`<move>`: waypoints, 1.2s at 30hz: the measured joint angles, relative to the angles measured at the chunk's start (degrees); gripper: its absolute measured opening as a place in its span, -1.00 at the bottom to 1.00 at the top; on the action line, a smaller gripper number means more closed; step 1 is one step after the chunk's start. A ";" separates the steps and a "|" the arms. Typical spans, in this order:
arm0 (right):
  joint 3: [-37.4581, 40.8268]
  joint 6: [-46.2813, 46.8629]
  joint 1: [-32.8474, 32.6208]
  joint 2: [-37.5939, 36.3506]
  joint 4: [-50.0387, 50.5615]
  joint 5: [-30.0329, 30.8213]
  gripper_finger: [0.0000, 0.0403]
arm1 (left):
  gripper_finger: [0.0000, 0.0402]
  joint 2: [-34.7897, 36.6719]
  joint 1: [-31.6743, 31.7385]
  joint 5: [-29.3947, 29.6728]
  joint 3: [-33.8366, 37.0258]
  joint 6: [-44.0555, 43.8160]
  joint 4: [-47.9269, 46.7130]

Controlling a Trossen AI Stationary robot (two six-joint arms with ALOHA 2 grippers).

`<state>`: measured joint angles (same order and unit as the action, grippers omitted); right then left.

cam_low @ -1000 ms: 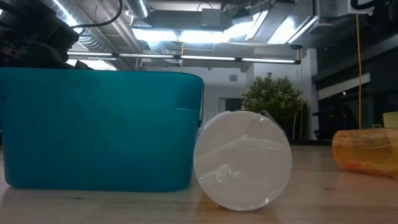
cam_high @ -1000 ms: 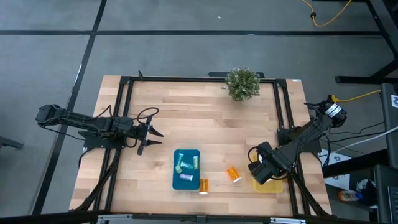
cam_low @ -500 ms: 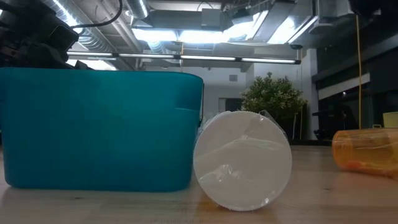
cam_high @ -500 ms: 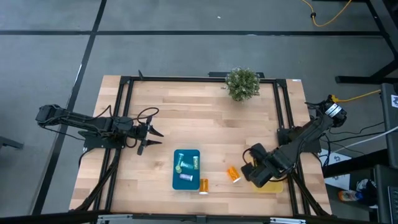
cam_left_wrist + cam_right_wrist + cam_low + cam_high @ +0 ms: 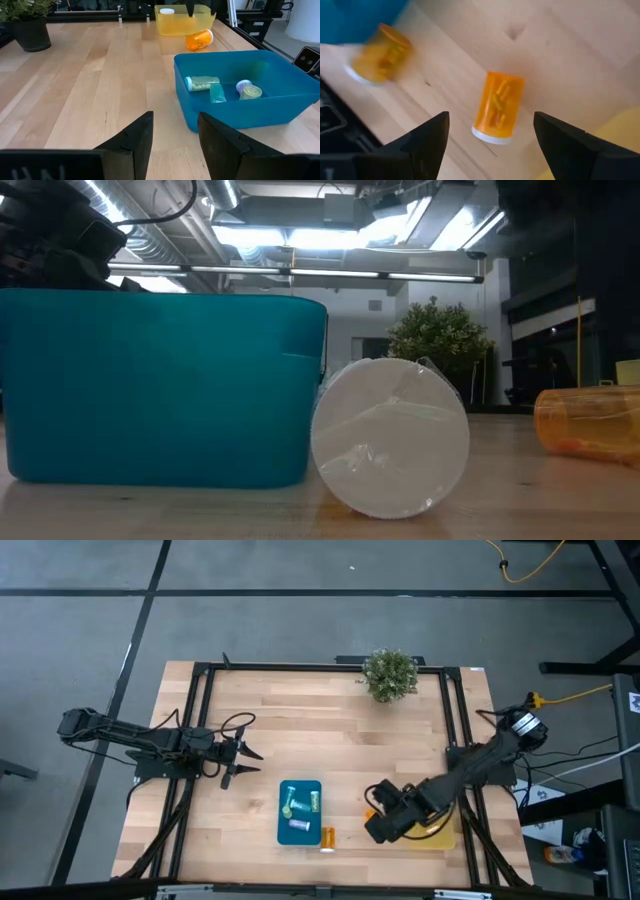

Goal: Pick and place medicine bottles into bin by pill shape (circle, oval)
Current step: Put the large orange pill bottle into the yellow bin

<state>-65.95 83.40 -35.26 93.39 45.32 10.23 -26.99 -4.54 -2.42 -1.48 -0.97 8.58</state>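
An orange bottle with a white cap lies on its side on the wood between the blue bin and the yellow bin. My right gripper hovers above it, open, one finger on either side, touching nothing. A second orange bottle lies by the blue bin's near right corner. The blue bin holds a pale green, a teal and a purple bottle. The yellow bin holds a white-capped bottle. My left gripper waits open at the table's left.
A potted green plant stands at the table's far edge. Black frame rails run along the table's sides. My right arm covers most of the yellow bin. Bare wood lies between the plant and the bins.
My right gripper has gone toward the table's left edge, from over the yellow bin to over the lying orange bottle.
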 joint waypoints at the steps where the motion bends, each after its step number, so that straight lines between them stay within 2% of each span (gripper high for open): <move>1: 0.00 -0.32 0.54 0.85 -0.08 -1.82 0.45 | -0.27 -0.01 0.01 0.00 0.00 0.02 0.00; 8: 0.02 -3.19 4.42 5.85 -0.94 -11.71 0.45 | -0.27 0.00 0.00 0.00 0.00 0.02 0.00; 15: 0.02 -7.82 7.44 8.52 -4.42 -13.45 0.45 | -0.27 -0.01 0.01 -0.01 0.00 0.02 -0.02; 20: 0.02 -9.79 8.88 11.92 -4.94 -17.97 0.45 | -0.27 -0.02 0.02 0.00 0.00 0.04 -0.20; 27: 0.00 -10.14 10.34 14.73 -5.80 -19.55 0.45 | -0.27 -0.02 0.02 0.00 0.00 0.06 -0.22; 31: -0.07 -8.64 10.43 14.73 -5.79 -18.46 0.43 | -0.27 -0.01 0.02 0.00 0.00 0.06 -0.22; 36: -0.39 -8.70 10.46 14.84 -5.60 -17.83 0.24 | -0.27 -0.01 0.01 0.00 0.00 0.06 -0.22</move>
<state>-66.35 74.70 -24.80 108.22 39.72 -7.60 -27.00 -4.53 -2.42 -1.48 -0.91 8.36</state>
